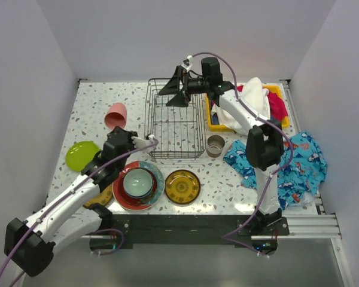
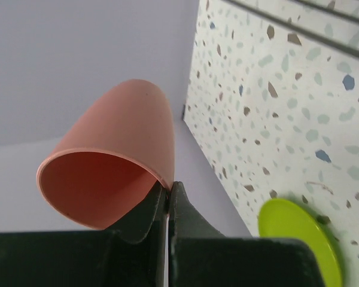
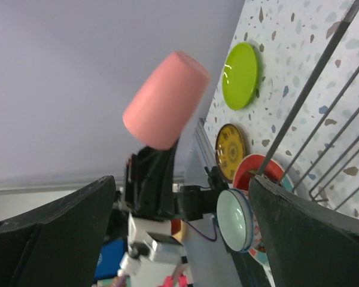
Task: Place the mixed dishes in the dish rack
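My left gripper (image 1: 121,128) is shut on the rim of the pink cup (image 1: 115,115) and holds it off the table, left of the dish rack (image 1: 175,122). In the left wrist view the fingertips (image 2: 178,197) pinch the wall of the cup (image 2: 113,149). My right gripper (image 1: 175,91) is open and empty above the rack's far edge. In its view (image 3: 182,227) it faces the cup (image 3: 164,107). A pale green bowl (image 1: 139,182) sits on the red teal-rimmed plate (image 1: 121,197). An amber plate (image 1: 182,186), a lime-green plate (image 1: 82,154) and a metallic cup (image 1: 215,145) lie on the table.
A second amber plate (image 1: 105,196) lies partly under my left arm. A yellow bin (image 1: 276,91) with white and red cloths stands at the back right. A blue fish-print cloth (image 1: 290,164) lies at the right. Grey walls enclose the table.
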Tool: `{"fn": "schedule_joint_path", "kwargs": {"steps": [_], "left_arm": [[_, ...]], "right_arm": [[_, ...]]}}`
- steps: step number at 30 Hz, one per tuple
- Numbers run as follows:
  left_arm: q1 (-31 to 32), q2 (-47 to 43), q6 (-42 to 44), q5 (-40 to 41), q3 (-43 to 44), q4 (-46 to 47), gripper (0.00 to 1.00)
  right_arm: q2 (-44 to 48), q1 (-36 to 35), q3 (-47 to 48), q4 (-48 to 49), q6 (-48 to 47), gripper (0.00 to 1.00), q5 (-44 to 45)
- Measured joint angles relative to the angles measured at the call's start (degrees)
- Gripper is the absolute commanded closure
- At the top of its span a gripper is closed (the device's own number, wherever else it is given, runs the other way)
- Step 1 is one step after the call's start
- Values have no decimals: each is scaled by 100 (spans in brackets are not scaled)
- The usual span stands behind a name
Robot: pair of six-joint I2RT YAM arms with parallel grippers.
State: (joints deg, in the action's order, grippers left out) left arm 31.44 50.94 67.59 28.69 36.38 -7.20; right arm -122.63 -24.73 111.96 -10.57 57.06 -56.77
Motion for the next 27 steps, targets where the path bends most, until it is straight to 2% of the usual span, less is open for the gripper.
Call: {"fn": "schedule_joint_path", "kwargs": {"steps": [5,10,21,25,27], "left_arm": [[695,404,651,221,-280,1220,100],[1156,870,1047,337,-376,2205,100],[1556,1292,1628,330,-577,3180,100],[1563,1469,1786,328,-599,3324,100],[1576,1561,1904,328,-616,3370,100]], "right_arm": [[-22,-42,-186,452,619,1,9],[-109,-101,-122,597,833,2,31],[-407,-387,-33,538,1119,2,39],[-461,-424,-33,542,1266,9,31],[-461,-424,-33,529,1307,18,28]]}}
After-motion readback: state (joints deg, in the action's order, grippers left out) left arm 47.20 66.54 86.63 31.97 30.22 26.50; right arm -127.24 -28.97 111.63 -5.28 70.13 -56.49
